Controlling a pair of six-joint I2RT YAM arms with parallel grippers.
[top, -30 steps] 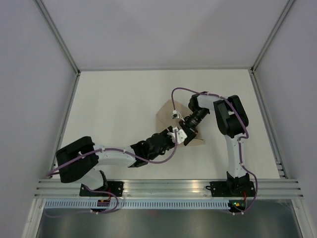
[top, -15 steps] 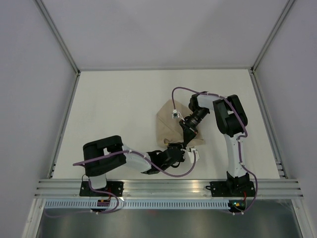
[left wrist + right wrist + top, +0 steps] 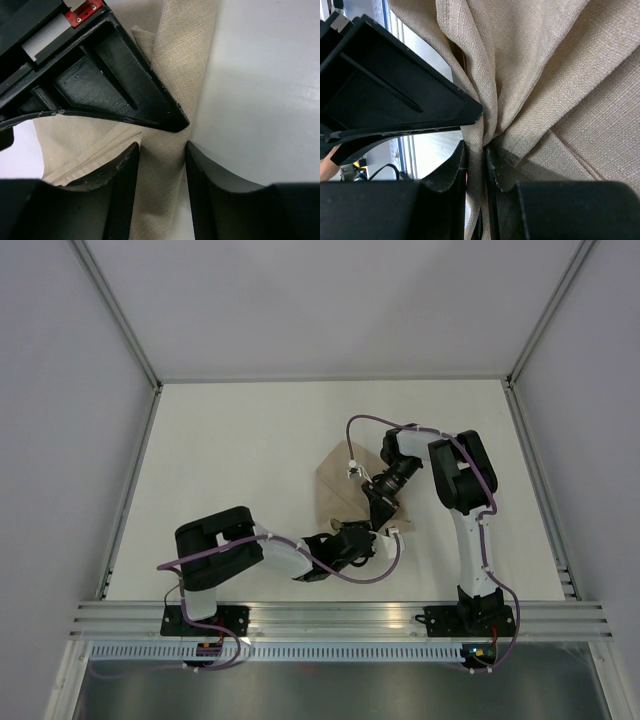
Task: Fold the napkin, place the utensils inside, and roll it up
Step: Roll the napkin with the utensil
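Note:
The tan napkin [image 3: 335,485] lies bunched on the white table, its near corner lifted. My right gripper [image 3: 381,512] is shut on a gathered fold of the napkin [image 3: 545,75], with the cloth pinched between its fingers [image 3: 461,165]. My left gripper [image 3: 378,540] sits just in front of it, low over the table. Its jaws are parted around a narrow hanging strip of napkin [image 3: 180,60], and a gap shows beside the right finger [image 3: 200,185]. The right gripper's black finger [image 3: 100,85] is just above the left jaws. No utensils are in view.
The white table [image 3: 230,460] is walled by grey panels on three sides. An aluminium rail [image 3: 340,618] carrying both arm bases runs along the near edge. A purple cable [image 3: 370,422] loops over the right arm above the napkin.
The left arm moved down and turned its wrist. Its gripper went from beside the right gripper to just below it. More of the napkin now shows spread to the left.

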